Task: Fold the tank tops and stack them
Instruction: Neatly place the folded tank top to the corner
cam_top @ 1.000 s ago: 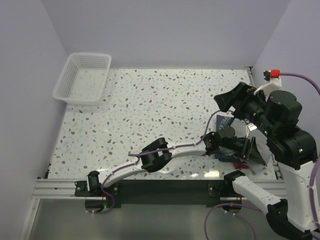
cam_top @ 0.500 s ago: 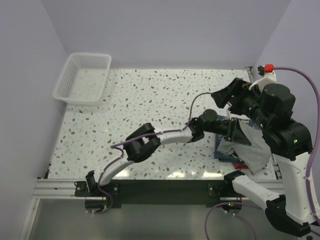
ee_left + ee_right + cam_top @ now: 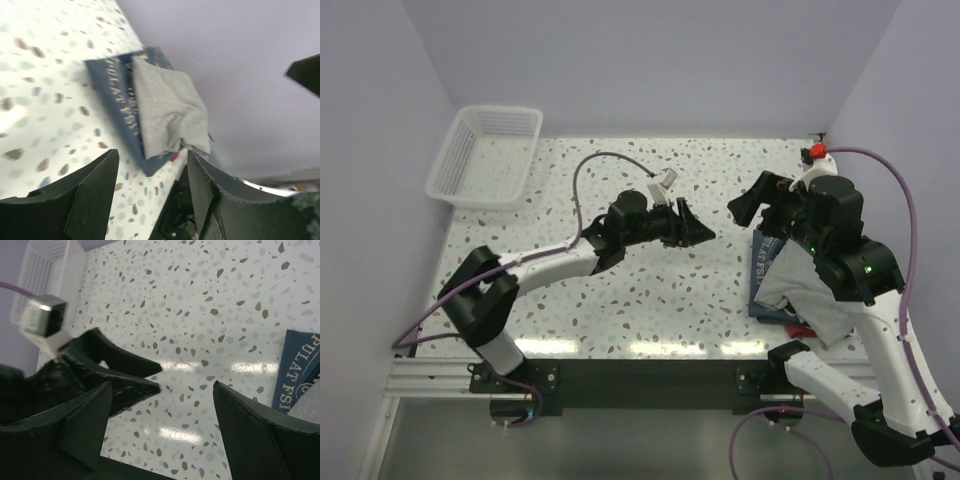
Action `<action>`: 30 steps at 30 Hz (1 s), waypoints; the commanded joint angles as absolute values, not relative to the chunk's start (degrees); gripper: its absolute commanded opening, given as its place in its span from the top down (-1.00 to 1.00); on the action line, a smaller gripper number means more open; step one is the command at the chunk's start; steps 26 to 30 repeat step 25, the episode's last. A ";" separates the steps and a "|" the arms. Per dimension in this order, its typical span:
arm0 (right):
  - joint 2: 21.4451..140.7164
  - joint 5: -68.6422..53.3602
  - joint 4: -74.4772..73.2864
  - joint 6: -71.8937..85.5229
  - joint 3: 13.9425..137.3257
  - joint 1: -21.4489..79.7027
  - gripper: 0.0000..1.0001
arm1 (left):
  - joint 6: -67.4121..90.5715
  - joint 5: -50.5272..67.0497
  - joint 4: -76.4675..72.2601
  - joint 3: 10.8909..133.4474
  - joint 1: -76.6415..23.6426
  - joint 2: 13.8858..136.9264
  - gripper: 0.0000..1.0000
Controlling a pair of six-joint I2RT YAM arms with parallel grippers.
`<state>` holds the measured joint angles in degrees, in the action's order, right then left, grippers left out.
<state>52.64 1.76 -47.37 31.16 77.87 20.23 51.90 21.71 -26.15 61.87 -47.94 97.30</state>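
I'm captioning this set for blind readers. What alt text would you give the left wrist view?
A folded light grey tank top lies on a navy tank top with white lettering, near the edge of a speckled table. The left gripper frames the foreground, fingers open and empty.

The desk [image 3: 620,180] is white, flecked all over with brown, grey and bluish specks. The light grey tank top [image 3: 167,112] is plain, the navy tank top [image 3: 112,92] carries white lettering, and a sliver of red tank top [image 3: 799,327] shows. The basket [image 3: 475,200] is white mesh. The left hand [image 3: 695,228] is black and its cable [image 3: 585,175] purple.
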 commanded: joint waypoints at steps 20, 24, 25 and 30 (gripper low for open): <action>45.79 14.85 -32.08 30.59 45.44 31.90 -0.78 | 37.97 -16.53 8.44 45.09 -47.20 65.48 -0.29; 44.83 17.22 -33.13 30.32 46.05 31.90 -0.81 | 37.71 -16.08 8.96 45.44 -47.11 65.04 -0.29; 44.39 17.57 -33.13 30.24 46.23 31.99 -0.84 | 37.62 -16.08 9.05 45.53 -47.11 65.04 -0.29; 44.39 17.57 -33.13 30.24 46.23 31.99 -0.84 | 37.62 -16.08 9.05 45.53 -47.11 65.04 -0.29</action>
